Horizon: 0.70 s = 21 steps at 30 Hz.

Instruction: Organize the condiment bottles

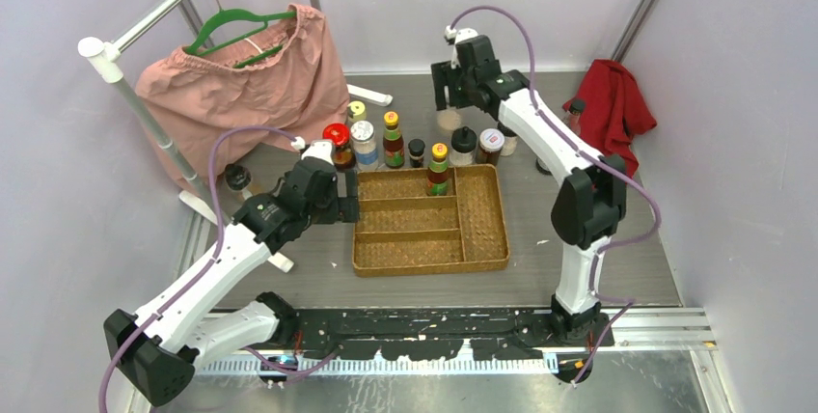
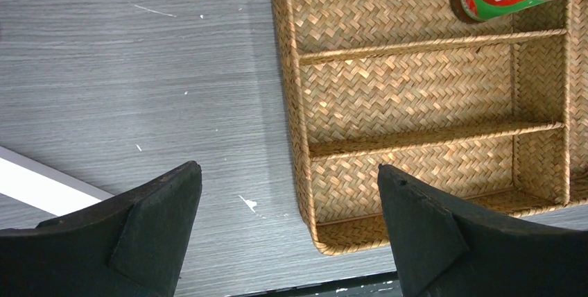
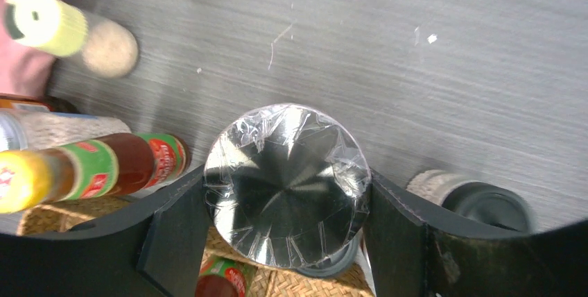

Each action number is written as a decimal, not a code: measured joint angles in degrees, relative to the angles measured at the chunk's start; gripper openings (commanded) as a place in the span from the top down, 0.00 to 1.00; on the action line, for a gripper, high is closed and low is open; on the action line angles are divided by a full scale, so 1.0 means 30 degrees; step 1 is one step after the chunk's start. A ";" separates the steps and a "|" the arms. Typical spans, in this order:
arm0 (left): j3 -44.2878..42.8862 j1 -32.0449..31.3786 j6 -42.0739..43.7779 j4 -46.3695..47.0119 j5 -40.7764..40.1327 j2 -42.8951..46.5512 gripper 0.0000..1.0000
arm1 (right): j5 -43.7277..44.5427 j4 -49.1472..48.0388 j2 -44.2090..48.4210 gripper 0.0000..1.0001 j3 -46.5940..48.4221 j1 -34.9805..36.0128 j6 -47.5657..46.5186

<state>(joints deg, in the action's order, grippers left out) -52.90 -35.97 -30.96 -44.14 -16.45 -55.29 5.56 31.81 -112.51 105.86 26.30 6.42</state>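
Right gripper point(image 3: 286, 184) clamped on silver-lidded shaker point(image 3: 286, 168), raised near the tray's point(image 2: 292, 103) far side. Left gripper point(image 2: 290, 172) spread wide, empty, over tray's left rim.

tray point(image 2: 409, 92) tan woven | table point(image 2: 139, 68) grey woodgrain | shaker lid point(image 3: 288, 182) silver | cloth point(image 1: 613, 104) red

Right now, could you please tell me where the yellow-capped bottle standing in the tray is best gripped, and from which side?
Probably the neck just under the cap, coming straight down. The bottle stands upright in the far compartment of the tray, its base boxed in by the wall and divider, with other bottles close behind it.
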 measured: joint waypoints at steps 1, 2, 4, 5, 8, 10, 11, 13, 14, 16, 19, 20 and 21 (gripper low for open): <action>0.0044 0.0000 -0.0007 0.0044 0.0000 -0.0029 0.02 | 0.0109 0.0000 0.0452 0.49 0.0000 0.0000 -0.0073; 0.0080 0.0000 -0.0007 0.0073 0.0007 -0.0051 0.02 | 0.0189 0.0000 0.0911 0.49 0.0000 0.0000 -0.0117; 0.0219 0.0000 -0.0007 0.0168 0.0022 -0.0109 0.02 | 0.0401 0.0022 0.2193 0.49 0.0036 0.0000 -0.0240; 0.0284 0.0000 -0.0007 0.0211 0.0036 -0.0131 0.02 | 0.0481 0.0066 0.2747 0.49 0.0073 0.0000 -0.0284; 0.0386 0.0000 -0.0007 0.0233 0.0109 -0.0197 0.02 | 0.0823 0.0321 0.4561 0.49 0.0430 0.0015 -0.0517; 0.0401 0.0000 -0.0007 0.0299 0.0175 -0.0240 0.02 | 0.1071 0.0554 0.5515 0.49 0.0590 0.0036 -0.0583; 0.0401 0.0000 -0.0007 0.0335 0.0204 -0.0255 0.02 | 0.1202 0.0831 0.6222 0.49 0.0648 0.0051 -0.0597; 0.0401 0.0000 -0.0007 0.0364 0.0211 -0.0313 0.02 | 0.1384 0.1392 0.7220 0.49 0.0648 0.0073 -0.0590; 0.0401 0.0000 -0.0007 0.0379 0.0219 -0.0357 0.02 | 0.1479 0.1770 0.7715 0.49 0.0634 0.0080 -0.0576; 0.0401 0.0000 -0.0007 0.0452 0.0233 -0.0495 0.02 | 0.1632 0.2331 0.8684 0.49 0.0342 0.0087 -0.0503; 0.0401 0.0000 0.0000 0.0678 0.0321 -0.0867 0.02 | 0.1829 0.2834 1.0564 0.49 -0.1348 0.0138 -0.0146; 0.0401 0.0000 0.0000 0.0772 0.0350 -0.1027 0.02 | 0.1909 0.2907 1.1147 0.49 -0.2076 0.0182 -0.0044; 0.0393 0.0000 0.0007 0.0882 0.0379 -0.1282 0.02 | 0.1974 0.3075 1.1934 0.49 -0.3155 0.0233 0.0117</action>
<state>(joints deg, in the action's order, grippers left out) -51.72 -35.97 -30.94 -41.50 -15.31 -59.13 11.49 41.04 -76.71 96.40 27.00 6.76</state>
